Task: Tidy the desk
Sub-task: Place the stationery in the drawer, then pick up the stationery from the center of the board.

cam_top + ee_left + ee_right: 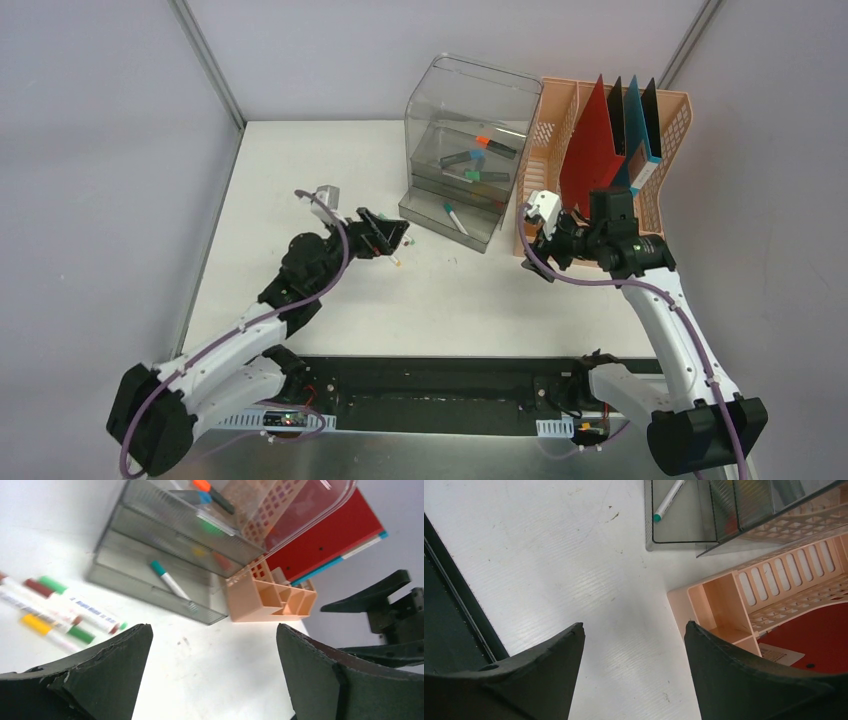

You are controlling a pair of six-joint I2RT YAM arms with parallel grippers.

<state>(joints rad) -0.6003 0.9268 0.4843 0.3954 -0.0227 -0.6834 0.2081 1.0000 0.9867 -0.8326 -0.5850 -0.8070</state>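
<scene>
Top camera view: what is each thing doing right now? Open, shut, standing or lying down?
left claw: open, empty
right claw: open, empty
clear tiered organizer: upright, markers inside
teal-capped marker: lying flat in the lowest tray
loose markers: lying flat on the desk
peach file basket: upright, holding folders
red folder: standing on edge in the basket
</scene>
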